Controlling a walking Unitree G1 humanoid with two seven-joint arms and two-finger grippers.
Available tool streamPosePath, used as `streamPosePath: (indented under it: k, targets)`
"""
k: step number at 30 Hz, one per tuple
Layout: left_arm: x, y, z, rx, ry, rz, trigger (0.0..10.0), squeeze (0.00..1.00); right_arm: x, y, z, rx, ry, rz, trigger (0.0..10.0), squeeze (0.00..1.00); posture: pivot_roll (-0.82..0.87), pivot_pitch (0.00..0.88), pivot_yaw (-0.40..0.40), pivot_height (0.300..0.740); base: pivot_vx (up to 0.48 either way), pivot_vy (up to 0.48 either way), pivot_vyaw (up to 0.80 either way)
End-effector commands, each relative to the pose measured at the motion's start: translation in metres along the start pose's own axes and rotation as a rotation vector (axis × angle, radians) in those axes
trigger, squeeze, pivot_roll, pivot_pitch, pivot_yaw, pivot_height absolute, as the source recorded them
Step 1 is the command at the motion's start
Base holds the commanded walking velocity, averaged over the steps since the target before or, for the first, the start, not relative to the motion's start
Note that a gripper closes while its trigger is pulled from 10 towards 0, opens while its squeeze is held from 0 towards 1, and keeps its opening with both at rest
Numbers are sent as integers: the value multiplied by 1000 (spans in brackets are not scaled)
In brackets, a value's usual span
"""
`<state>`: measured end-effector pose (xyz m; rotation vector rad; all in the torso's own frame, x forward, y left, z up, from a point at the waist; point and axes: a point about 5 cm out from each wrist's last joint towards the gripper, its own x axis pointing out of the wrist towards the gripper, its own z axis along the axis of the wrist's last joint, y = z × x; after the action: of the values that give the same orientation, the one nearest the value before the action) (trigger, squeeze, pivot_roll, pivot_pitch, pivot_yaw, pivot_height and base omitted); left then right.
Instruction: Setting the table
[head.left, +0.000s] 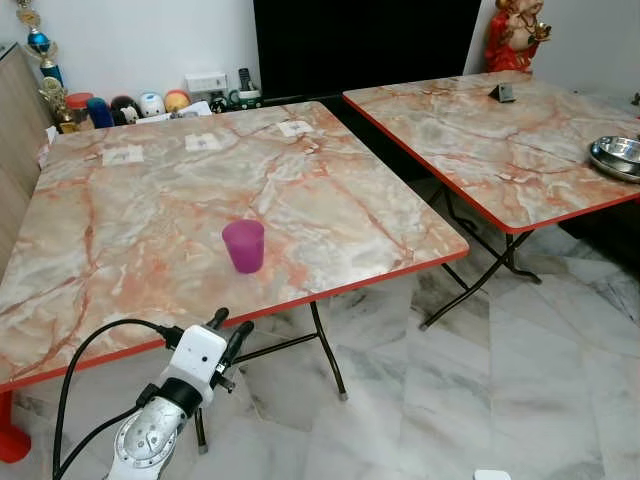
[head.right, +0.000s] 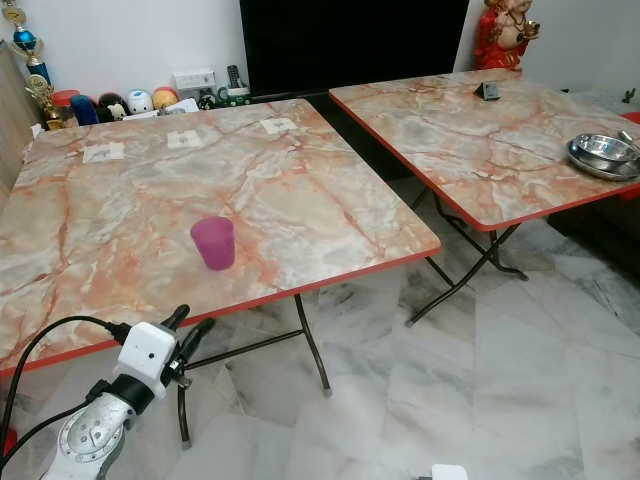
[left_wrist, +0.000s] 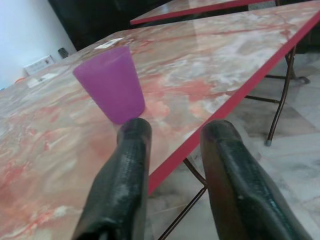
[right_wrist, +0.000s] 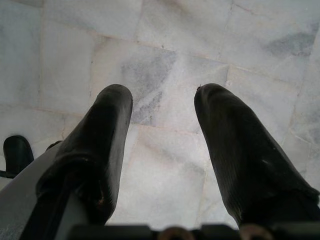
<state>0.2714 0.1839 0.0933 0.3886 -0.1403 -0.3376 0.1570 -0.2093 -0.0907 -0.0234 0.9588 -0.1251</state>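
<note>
A purple plastic cup (head.left: 243, 245) stands upright on the near marble-patterned table (head.left: 150, 210), close to its red front edge. My left gripper (head.left: 228, 334) hovers open just off that edge, below and in front of the cup, its fingers (left_wrist: 131, 170) pointing at the cup (left_wrist: 111, 84) with empty space between them. A steel bowl (head.left: 616, 155) rests at the right edge of the second table (head.left: 490, 140). My right gripper (right_wrist: 162, 107) hangs open over the marble floor, holding nothing.
The two folding tables stand apart with a floor gap between them. Toys, trophies and jars (head.left: 110, 105) line the far wall behind the near table. A small dark object (head.left: 503, 93) sits on the far table, and a red statue stands behind the table. White paper squares (head.left: 203, 142) lie near the far edge.
</note>
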Motion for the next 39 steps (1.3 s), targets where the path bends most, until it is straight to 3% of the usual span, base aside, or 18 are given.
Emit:
streamPosePath:
  k: [1, 8, 15, 23, 29, 39]
  targets:
    - [1, 3, -2, 28, 7, -8, 10000, 1000, -1, -1, -3, 1, 6, -1, 10000, 0, 70, 0, -36, 740, 0, 0, 0]
    - [1, 13, -3, 66, 9, 27, 10000, 1000, -1, -1, -3, 1, 4, 1, 10000, 0, 70, 0, -30, 740, 0, 0, 0]
    - [6, 7, -7, 115, 20, -13, 10000, 1000, -1, -1, -2, 11, -2, -13, 10000, 0, 38, 7, -23, 740, 0, 0, 0]
    - [15, 9, -5, 59, 8, 32, 10000, 1000, -1, -2, -4, 9, 5, -17, 10000, 0, 42, 14, -21, 740, 0, 0, 0]
    - [11, 11, -10, -17, 27, 78, 10000, 1000, -1, -2, -5, 8, 4, -13, 10000, 0, 43, 14, -19, 740, 0, 0, 0]
    - [3, 13, -15, -29, 47, 64, 10000, 1000, -2, -1, -9, 3, 12, -9, 10000, 0, 44, 7, -11, 740, 0, 0, 0]
